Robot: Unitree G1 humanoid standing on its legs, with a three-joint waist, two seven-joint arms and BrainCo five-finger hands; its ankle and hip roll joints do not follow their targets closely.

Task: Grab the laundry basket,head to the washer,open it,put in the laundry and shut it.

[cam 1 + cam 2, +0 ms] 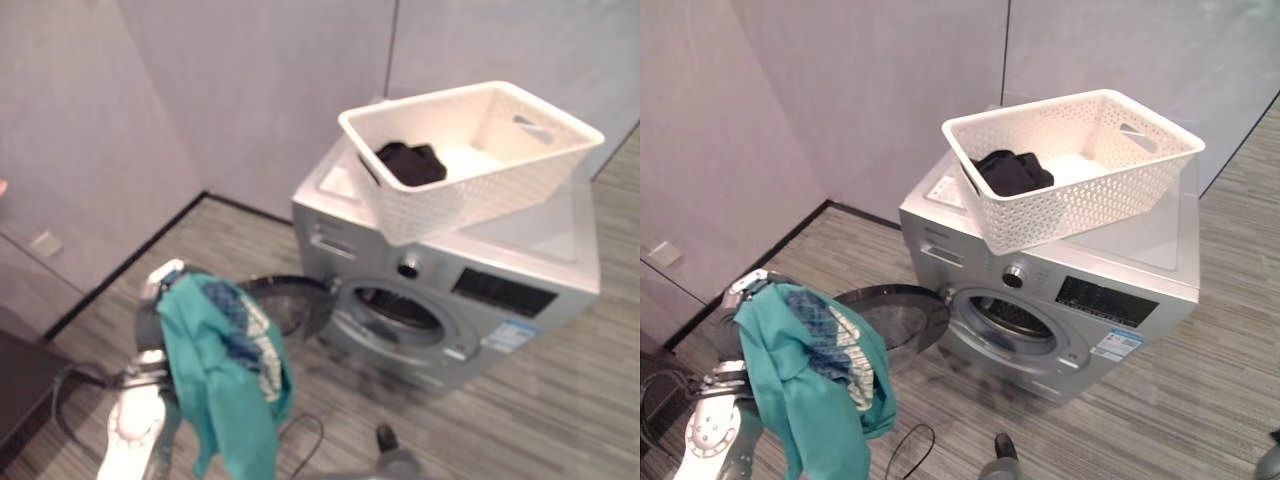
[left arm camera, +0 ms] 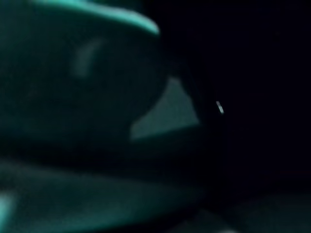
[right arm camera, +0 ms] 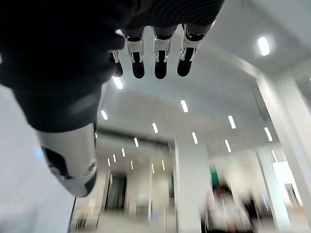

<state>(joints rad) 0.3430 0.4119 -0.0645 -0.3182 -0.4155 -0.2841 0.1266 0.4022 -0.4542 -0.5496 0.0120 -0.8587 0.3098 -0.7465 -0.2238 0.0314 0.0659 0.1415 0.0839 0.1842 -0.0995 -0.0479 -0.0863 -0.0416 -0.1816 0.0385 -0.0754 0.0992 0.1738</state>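
Left hand (image 1: 160, 300) under teal printed cloth garment (image 1: 225, 375), fingers hidden, gripping it. Open round washer drum (image 1: 395, 308) at 2 o'clock. Right hand (image 3: 97, 58) empty, fingers straight.

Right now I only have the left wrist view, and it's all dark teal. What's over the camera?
Observer: A teal cloth garment is draped over the left hand and hangs down along the arm.
Operator: Washer door?
Observer: Open. The round door of the silver front-loading washer is swung out to the robot's left, and the drum opening is exposed.
Operator: Basket?
Observer: The white perforated plastic basket sits on top of the washer, with a black garment inside it.
Operator: Right hand?
Observer: The right hand is open and holds nothing, with ceiling lights beyond its fingers.
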